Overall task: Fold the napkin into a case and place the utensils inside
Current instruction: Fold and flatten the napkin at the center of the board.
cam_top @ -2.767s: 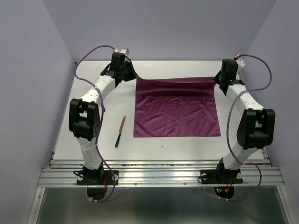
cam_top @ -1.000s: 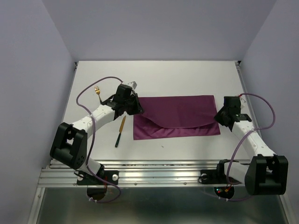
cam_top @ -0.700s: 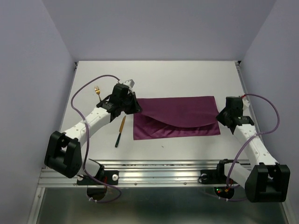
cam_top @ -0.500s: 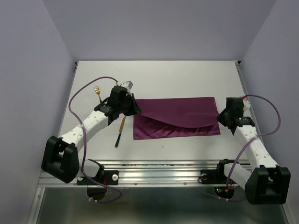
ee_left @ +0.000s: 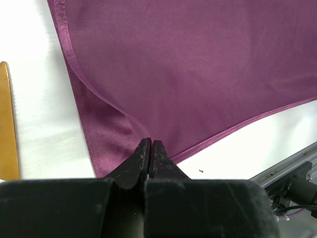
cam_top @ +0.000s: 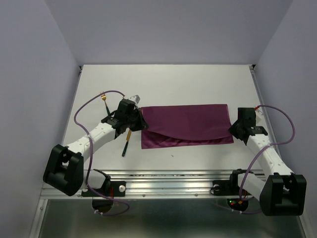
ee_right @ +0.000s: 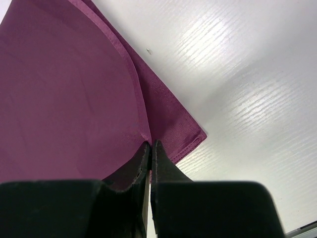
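The plum-purple napkin [cam_top: 185, 121] lies doubled over on the white table, its upper layer sagging toward the near edge. My left gripper [cam_top: 140, 125] is shut on the upper layer's left corner, fingertips pressed together on the cloth [ee_left: 150, 145]. At the right corner my right gripper [cam_top: 232, 128] is shut on the same layer [ee_right: 151, 145], with the lower layer's corner [ee_right: 190, 139] showing beyond it. The knife [cam_top: 126, 145] lies left of the napkin, partly under my left arm; its gold blade [ee_left: 7, 124] shows in the left wrist view. The fork's gold head [cam_top: 103, 96] and part of its dark handle show, behind the left arm's cable.
An aluminium rail [cam_top: 168, 181] runs along the near table edge. Lilac walls close in the left, right and back. A tiny dark speck [cam_top: 172, 155] lies on the table just in front of the napkin. Purple cables loop beside both arms.
Both grippers have carried the napkin's far edge over toward the near edge and lower. The upper layer now covers more of the lower one. The knife and fork have not moved.
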Action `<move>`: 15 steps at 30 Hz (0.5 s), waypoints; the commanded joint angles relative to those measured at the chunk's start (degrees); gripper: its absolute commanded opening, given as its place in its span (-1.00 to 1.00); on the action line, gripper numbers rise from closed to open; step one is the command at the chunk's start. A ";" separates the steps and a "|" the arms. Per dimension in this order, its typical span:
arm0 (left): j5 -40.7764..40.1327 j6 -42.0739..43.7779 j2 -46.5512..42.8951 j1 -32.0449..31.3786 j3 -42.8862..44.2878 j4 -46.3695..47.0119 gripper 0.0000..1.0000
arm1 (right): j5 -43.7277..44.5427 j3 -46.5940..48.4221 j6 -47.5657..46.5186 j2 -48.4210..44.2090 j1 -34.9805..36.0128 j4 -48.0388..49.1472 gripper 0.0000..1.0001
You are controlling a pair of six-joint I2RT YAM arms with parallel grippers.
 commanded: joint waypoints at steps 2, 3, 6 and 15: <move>0.10 0.35 -1.68 -0.44 -0.63 1.88 -1.00 | 0.71 0.03 0.46 -0.68 -0.52 1.06 -0.99; 0.10 0.44 -1.85 -0.44 -0.63 1.79 -1.00 | 0.80 0.12 0.46 -0.86 -0.52 1.06 -0.99; 0.01 0.79 -2.73 -0.53 -0.19 0.83 -1.00 | 0.88 0.29 0.46 -1.65 -0.52 1.06 -0.99; -2.01 1.14 -6.07 -0.88 -2.03 0.47 -1.00 | 2.03 -0.41 1.07 -2.09 -0.52 0.71 -0.99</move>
